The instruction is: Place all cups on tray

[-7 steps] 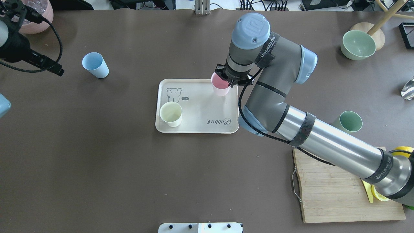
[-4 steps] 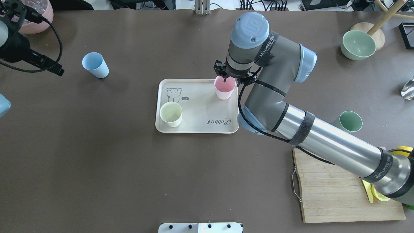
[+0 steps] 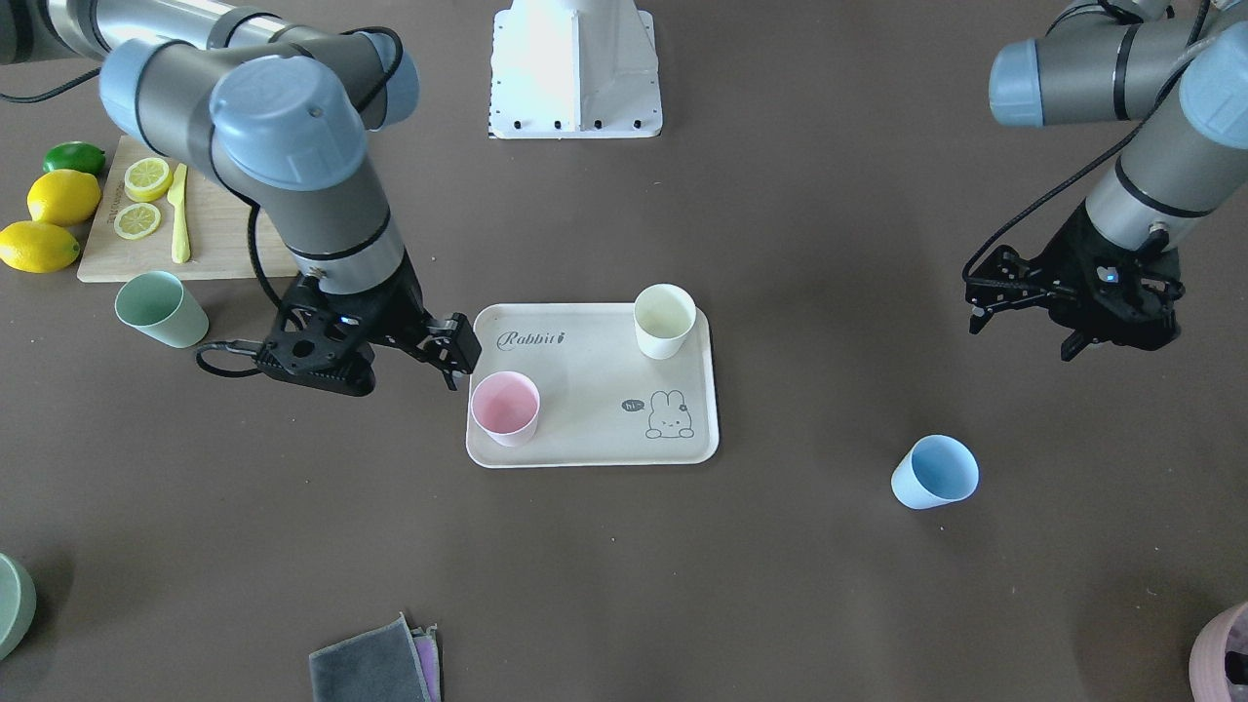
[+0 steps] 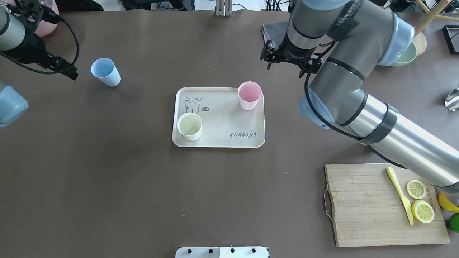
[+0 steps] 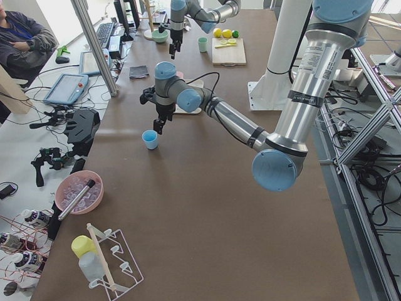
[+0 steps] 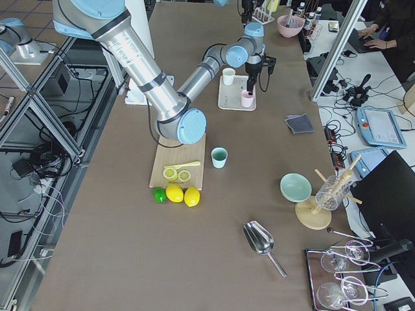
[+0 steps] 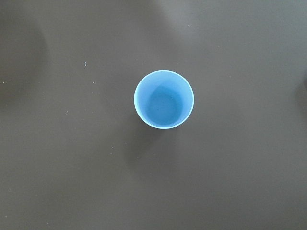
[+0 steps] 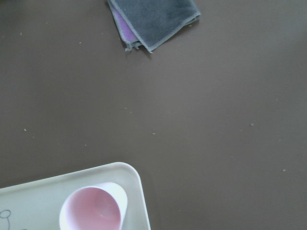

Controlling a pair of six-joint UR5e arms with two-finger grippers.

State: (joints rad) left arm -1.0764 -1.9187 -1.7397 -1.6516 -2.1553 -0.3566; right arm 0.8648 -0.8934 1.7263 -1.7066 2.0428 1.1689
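The beige tray [image 4: 222, 123] lies mid-table, also in the front view [image 3: 585, 390]. On it stand the pink cup [image 4: 249, 95] [image 3: 505, 408] [image 8: 93, 211] and the cream-white cup [image 4: 189, 126] [image 3: 664, 320]. The light blue cup [image 4: 105, 71] [image 3: 934, 472] stands on the table at the left and fills the middle of the left wrist view [image 7: 164, 99]. The mint green cup [image 3: 161, 308] [image 6: 219, 157] stands by the cutting board, hidden by the right arm in the overhead view. My right gripper [image 4: 288, 64] [image 3: 366, 356] is open, empty, raised beside the tray. My left gripper [image 3: 1072, 317] is open, above the blue cup.
A wooden cutting board [image 4: 362, 208] with lemon slices and a yellow knife [image 4: 400, 195] lies at the front right. Whole lemons and a lime [image 3: 86, 157] lie next to it. A folded grey cloth [image 8: 153, 19] lies beyond the tray. A green bowl [image 6: 296, 187] and a pink pot [image 3: 1224, 653] stand at the far corners.
My right gripper has let go of the pink cup, risen and moved back and right, away from the tray. The pink cup stays on the tray. My left arm shifted slightly toward the blue cup.
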